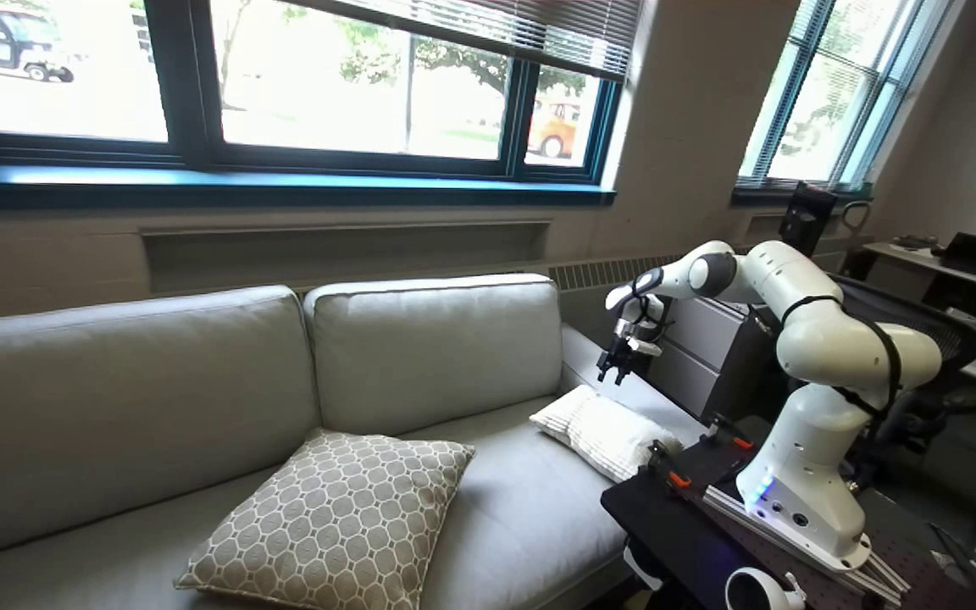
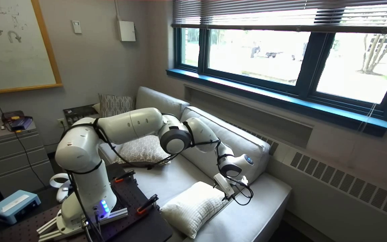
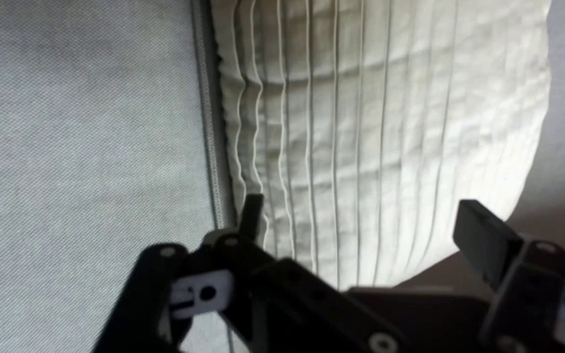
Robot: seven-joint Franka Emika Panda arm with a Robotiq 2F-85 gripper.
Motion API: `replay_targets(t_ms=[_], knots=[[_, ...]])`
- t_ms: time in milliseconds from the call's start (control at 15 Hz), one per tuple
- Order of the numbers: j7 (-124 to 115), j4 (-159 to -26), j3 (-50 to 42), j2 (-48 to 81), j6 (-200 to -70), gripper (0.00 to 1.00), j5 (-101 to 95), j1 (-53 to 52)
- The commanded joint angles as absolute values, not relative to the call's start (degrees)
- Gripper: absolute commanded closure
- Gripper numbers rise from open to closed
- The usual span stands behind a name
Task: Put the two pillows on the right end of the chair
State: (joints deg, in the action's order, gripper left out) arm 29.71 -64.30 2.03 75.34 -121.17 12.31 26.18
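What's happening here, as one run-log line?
claw: open, empty, near white pillow | white pillow: beside armrest | tan pillow: on sofa, farther from armrest

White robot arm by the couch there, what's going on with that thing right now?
A white jointed robot arm is reaching over one end of a long light grey upholstered sofa. Its jaws stand open above a small cream-white ribbed pillow, holding nothing. That pillow lies beside the light grey armrest. A large square tan pillow with a white lattice pattern lies farther along the sofa, away from that end, so it is probably the one left to bring over.
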Motion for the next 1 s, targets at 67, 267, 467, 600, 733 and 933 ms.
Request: replay_targets(t_ms=[67,267,467,600,733,933], knots=[[27.6,-63.0,0.9,75.6,-119.8,0.0,11.7,24.7],[26.5,-60.4,1.6,78.5,-117.5,0.0,10.4,24.1],[25.5,-58.2,1.5,81.3,-114.4,0.0,9.8,22.9],[25.2,-56.8,1.7,83.2,-112.3,0.0,9.4,22.2],[25.4,-55.4,2.0,84.9,-110.1,0.0,9.3,21.5],[25.7,-52.7,2.1,86.7,-107.8,0.32,8.9,20.6]])
